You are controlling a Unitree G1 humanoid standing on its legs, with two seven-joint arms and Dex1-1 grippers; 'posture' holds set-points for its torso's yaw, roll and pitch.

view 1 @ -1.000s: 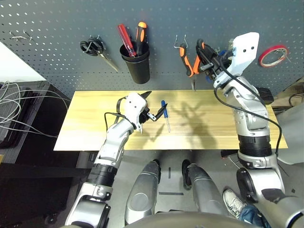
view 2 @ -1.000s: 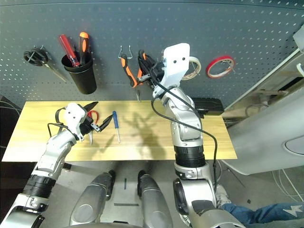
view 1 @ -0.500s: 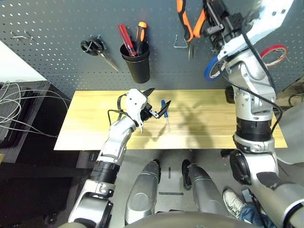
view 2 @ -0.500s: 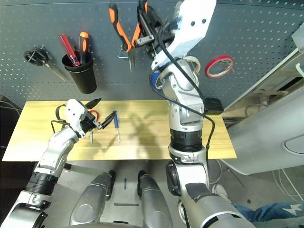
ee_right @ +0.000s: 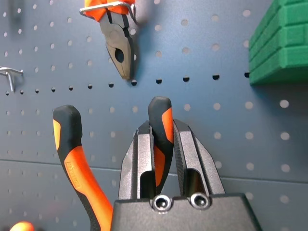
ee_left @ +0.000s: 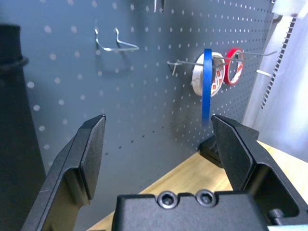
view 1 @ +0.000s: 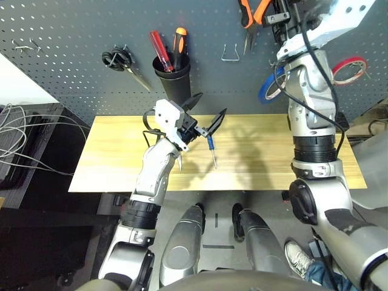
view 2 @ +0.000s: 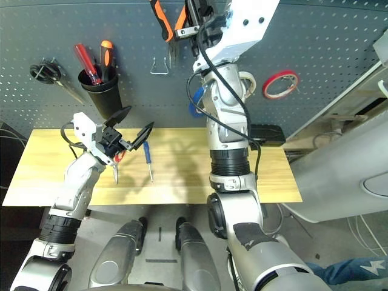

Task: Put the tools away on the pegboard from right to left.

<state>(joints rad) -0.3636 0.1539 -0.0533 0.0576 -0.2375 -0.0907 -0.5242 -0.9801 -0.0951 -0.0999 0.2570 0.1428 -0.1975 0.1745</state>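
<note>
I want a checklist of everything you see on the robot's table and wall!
Surface: pale wooden table, against the dark grey pegboard.
Job's things: blue tape ring hangs on the pegboard; orange-and-black-handled pliers held high; small blue-handled screwdriver and red-handled scissors on the table.
Clutter: black-handled scissors, black cup with two screwdrivers, red tape ring, white tape ring.
Grippers: left gripper open; right gripper shut on a pliers handle.
Cables: white bundle left of the table.
Surroundings: bare wire hook.

bright even light, soft shadows, sharp focus
</note>
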